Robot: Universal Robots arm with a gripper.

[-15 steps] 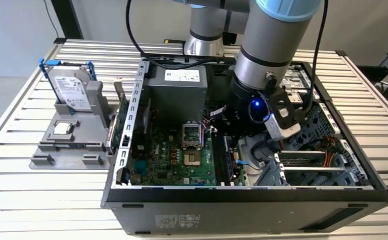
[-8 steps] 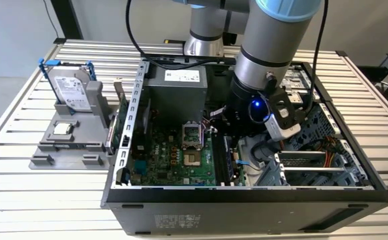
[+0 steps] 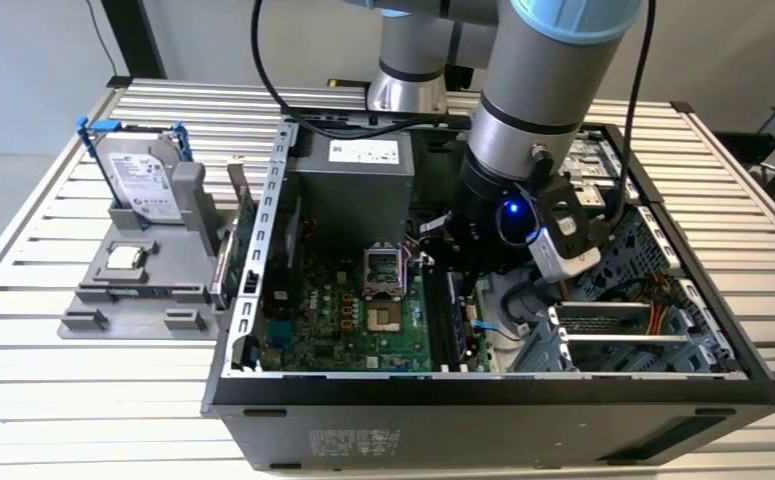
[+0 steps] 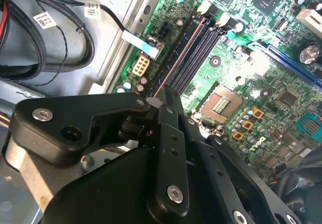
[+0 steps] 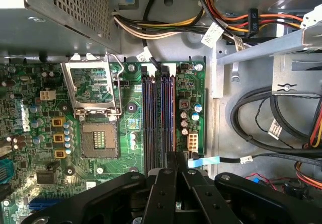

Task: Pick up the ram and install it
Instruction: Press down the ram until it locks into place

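Note:
My gripper (image 3: 451, 285) reaches down inside the open computer case (image 3: 494, 385), over the memory slots (image 5: 153, 118) beside the processor socket (image 5: 98, 138). In both wrist views the two black fingers stand close together at the near end of the slots. The ram (image 4: 181, 55) shows edge-on as a thin brownish-dark strip. It runs from between the fingers of my gripper (image 4: 163, 95) along the slot nearest the board's edge, up to the white end clip. My gripper (image 5: 177, 156) is shut on it. How deep the stick sits in the slot is hidden.
Outside the case, on the exterior view's left, a grey fixture (image 3: 107, 300) carries a silver hard drive in a blue frame (image 3: 140, 180) and a small square processor chip (image 3: 124, 257). Black and coloured cables (image 5: 261, 113) crowd the metal bay beside the slots. The power supply (image 3: 354, 190) stands behind the board.

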